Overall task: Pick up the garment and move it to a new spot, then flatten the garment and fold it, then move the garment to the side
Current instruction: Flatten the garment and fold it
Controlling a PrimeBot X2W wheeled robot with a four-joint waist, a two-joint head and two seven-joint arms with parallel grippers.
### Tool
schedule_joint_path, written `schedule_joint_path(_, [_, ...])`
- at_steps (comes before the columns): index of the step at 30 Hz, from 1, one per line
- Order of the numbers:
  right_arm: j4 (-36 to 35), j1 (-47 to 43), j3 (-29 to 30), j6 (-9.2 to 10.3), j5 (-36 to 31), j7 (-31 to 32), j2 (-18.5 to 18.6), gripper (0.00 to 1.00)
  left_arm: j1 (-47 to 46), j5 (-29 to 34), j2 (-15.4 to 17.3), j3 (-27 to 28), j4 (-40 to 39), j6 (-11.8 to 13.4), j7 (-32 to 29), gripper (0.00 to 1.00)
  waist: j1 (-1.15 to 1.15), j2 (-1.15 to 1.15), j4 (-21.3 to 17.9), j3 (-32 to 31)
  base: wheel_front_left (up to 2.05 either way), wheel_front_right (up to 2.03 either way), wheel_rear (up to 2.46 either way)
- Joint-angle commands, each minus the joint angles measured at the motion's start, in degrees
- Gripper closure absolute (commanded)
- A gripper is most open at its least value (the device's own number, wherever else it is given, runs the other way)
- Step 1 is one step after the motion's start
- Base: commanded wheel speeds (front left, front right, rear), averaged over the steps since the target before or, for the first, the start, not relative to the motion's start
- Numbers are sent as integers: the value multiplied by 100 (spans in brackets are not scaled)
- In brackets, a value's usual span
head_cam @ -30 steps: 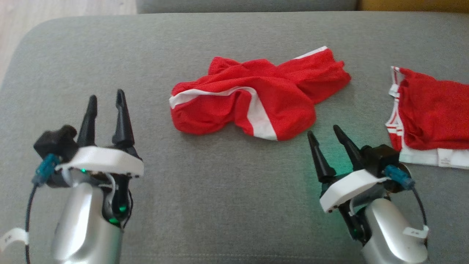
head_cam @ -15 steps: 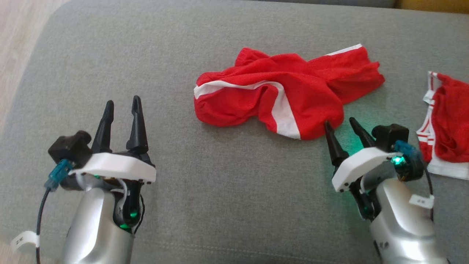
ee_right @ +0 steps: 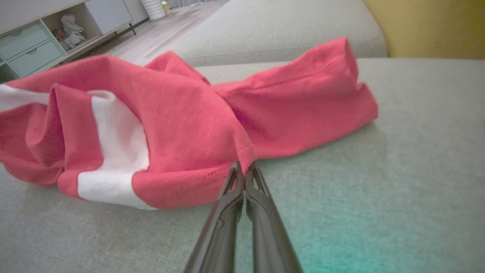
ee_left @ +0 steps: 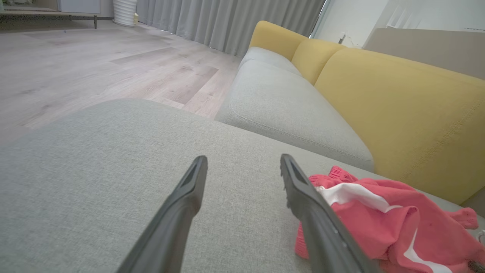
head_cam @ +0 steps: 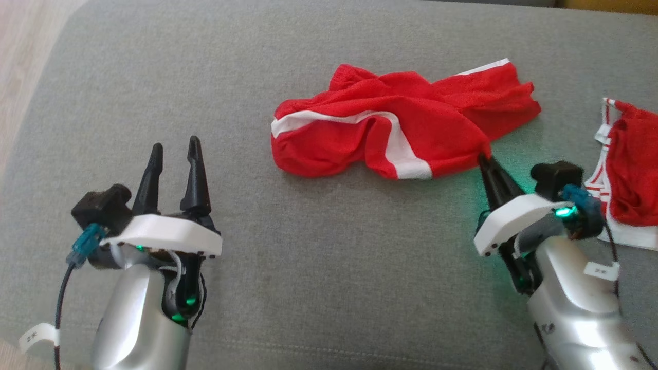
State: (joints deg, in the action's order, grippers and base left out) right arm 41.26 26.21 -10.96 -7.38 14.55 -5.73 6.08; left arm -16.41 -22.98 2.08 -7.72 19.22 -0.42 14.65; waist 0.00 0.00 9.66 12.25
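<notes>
Now that the right gripper [head_cam: 484,160] has pinched shut on the garment [head_cam: 360,133] hem, lifting can probably begin. The left gripper [head_cam: 175,148] hovers spread.

Jaws spread above grey cushion [ee_left: 94,170], red garment [ee_left: 379,227] beside.

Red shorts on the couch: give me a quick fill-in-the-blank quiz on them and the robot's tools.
The right tool is ___ on the hem of the red shorts.
The left tool stands ___, holding nothing.
The shorts carry ___ stripes.
Missing words: shut; open; white.
</notes>
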Motion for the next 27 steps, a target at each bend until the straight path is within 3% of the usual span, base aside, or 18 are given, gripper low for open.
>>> schedule_joint_path(1, [-278, 184, -142, -11, -7, -117, 71, 100, -91, -65, 80, 137, -139, 19, 35, 0, 0, 0, -63, -79, 0, 0, 0])
schedule_joint_path(8, [-822, 111, -229, -11, -13, 34, 428, 100, -14, -85, 80, 126, -133, 38, 35, 0, 0, 0, -182, -280, 0, 0, 0])
schedule_joint_path(19, [-2217, -144, -311, -11, -9, 1479, 1372, 100, 52, -174, 80, -28, -204, 68, 35, 0, 0, 0, -142, -306, 0, 0, 0])
schedule_joint_path(27, [-2133, 382, -656, -11, 97, 2184, 1677, 100, -97, -272, 80, -253, -216, 70, 35, 0, 0, 0, 169, -1, 0, 0, 0])
